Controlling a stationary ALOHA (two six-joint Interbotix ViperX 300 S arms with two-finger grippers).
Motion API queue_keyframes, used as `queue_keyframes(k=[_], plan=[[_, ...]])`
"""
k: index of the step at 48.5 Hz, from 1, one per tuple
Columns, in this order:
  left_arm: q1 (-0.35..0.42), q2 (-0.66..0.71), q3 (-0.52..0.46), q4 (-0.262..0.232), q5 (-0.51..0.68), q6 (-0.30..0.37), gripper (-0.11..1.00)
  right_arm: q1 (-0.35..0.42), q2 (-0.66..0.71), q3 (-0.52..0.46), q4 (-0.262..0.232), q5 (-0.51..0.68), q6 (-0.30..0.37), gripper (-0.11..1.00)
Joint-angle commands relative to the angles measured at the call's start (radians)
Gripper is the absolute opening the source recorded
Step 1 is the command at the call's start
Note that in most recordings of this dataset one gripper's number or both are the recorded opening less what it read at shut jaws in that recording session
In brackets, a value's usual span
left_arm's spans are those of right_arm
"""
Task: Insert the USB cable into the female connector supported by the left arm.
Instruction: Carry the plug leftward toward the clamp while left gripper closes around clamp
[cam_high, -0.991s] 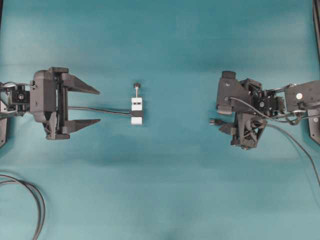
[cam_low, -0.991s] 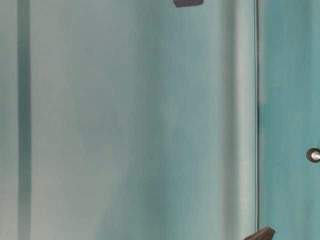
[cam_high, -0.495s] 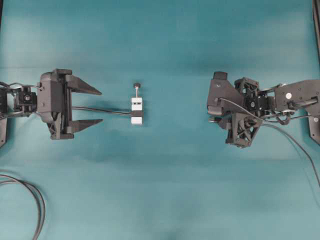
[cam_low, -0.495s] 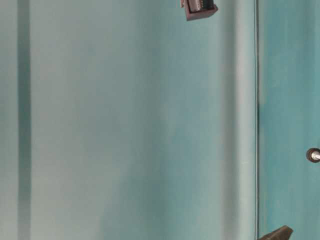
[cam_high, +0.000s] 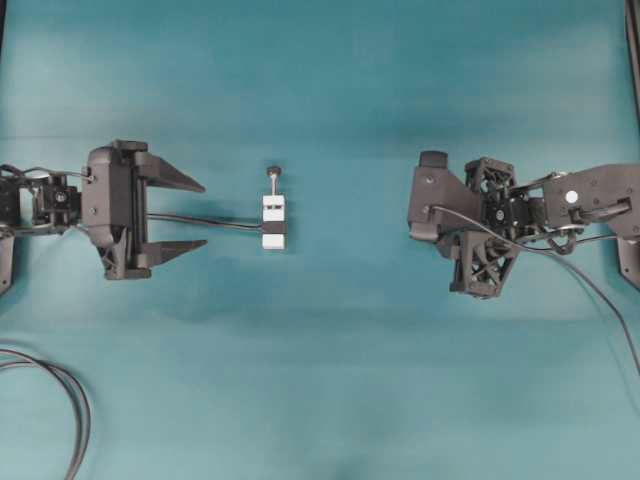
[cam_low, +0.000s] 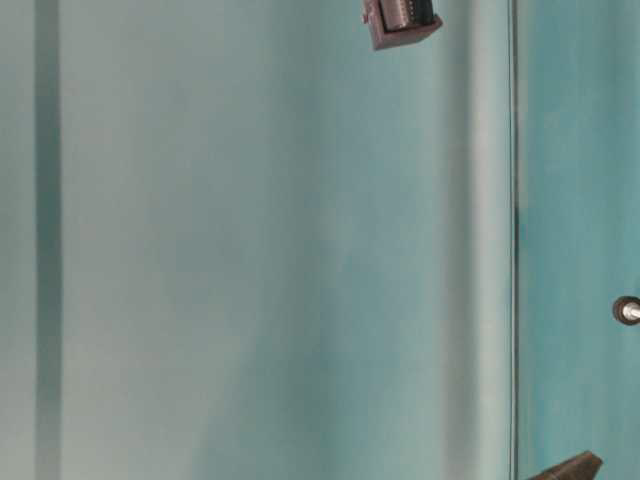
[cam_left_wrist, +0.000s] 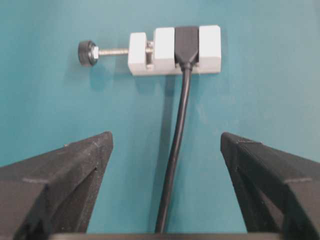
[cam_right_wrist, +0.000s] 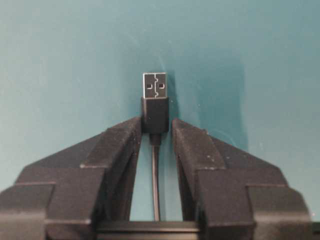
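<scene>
Teal table: I see the female connector at centre-left, just beyond my spread-wide left gripper.
Right gripper: clenched around the USB cable, mid-frame, tip poking out.

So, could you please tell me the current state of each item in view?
USB cable: unplugged, black plug clamped between the right gripper's jaws, metal tip poking out.
Female connector: lying on the table, held by nothing.
Left gripper: jaws wide open, empty.
Right gripper: shut on the plug.
</scene>
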Motion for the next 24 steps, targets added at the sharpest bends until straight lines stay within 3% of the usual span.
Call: queue_keyframes(k=[1,15,24], plan=[[0.005,-0.002,-0.017,-0.002,-0.008,0.012,0.93,0.020,0.006,-0.031,-0.031,0.017,-0.006,0.23],[0.005,0.006,-0.025,-0.002,-0.005,0.011,0.93,0.020,0.005,-0.087,-0.155,0.095,-0.032,0.21],[0.005,0.009,-0.031,0.000,-0.006,0.009,0.93,0.018,0.003,-0.109,-0.210,0.138,-0.034,0.21]])
